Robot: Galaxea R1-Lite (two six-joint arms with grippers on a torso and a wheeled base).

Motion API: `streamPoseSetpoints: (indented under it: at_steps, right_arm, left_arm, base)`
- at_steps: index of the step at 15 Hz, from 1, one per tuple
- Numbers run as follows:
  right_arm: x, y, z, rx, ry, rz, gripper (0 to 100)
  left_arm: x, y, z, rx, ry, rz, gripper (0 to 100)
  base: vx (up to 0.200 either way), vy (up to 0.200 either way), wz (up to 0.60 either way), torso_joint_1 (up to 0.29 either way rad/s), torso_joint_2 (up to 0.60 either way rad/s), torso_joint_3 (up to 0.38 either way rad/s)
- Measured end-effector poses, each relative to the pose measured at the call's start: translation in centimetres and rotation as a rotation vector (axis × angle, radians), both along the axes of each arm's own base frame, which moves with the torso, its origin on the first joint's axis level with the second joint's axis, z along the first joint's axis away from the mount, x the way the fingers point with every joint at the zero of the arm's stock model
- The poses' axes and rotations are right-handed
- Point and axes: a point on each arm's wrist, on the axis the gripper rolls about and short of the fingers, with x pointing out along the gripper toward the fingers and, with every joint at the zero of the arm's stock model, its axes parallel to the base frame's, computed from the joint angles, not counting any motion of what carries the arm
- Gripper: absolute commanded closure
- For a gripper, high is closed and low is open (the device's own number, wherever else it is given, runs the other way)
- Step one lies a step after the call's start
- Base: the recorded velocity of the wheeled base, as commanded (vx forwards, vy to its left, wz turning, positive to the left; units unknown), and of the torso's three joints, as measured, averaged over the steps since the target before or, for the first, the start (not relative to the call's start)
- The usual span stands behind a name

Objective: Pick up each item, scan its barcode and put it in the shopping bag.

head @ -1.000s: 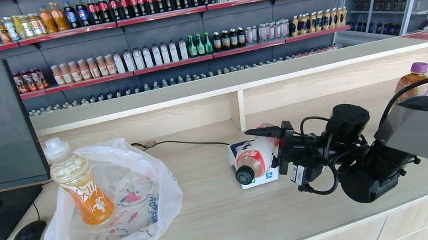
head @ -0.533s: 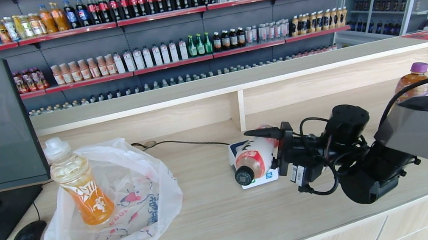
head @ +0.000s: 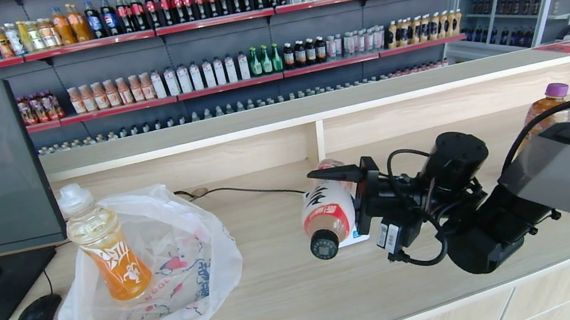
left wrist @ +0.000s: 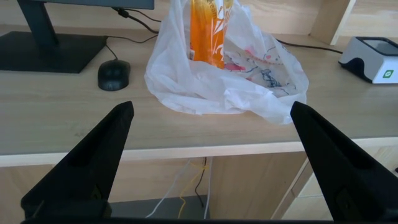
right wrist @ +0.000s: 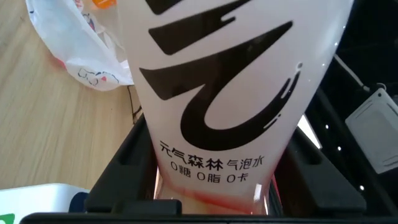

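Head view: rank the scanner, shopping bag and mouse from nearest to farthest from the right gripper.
From the right gripper, shut on the white bottle:
1. Scanner, just under the held bottle.
2. Shopping bag, farther to the robot's left.
3. Mouse, beyond the bag, farthest left.

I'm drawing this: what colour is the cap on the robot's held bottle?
Black cap on the white-and-red plastic bottle; best in head view.

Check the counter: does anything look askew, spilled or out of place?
Nothing is spilled or damaged. The orange drink bottle leans in the slumped shopping bag instead of standing straight. The white bottle lies sideways only because the right claw grips it.
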Motion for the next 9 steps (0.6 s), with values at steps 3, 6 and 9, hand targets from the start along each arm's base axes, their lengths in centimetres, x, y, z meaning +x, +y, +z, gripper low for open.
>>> streamPoseSetpoints:
  at_steps: [3,6,9]
  right_arm:
    - [0.14,-0.19,-0.06,-0.001,0.000,-0.005,100]
    - [0.17,-0.24,-0.06,-0.001,0.000,-0.007,100]
    - [0.24,-0.39,-0.09,-0.001,0.001,-0.011,100]
  left_arm:
    - [0.00,0.00,-0.01,0.001,0.001,-0.001,0]
    - [0.00,0.00,-0.02,0.005,0.002,-0.001,0]
    - [0.00,0.00,-0.01,0.006,0.001,-0.001,0]
  base:
    - [0.000,0.000,0.00,0.000,0.00,0.000]
    - [0.000,0.000,0.00,0.000,0.00,0.000]
    - [0.000,0.000,0.00,0.000,0.00,0.000]
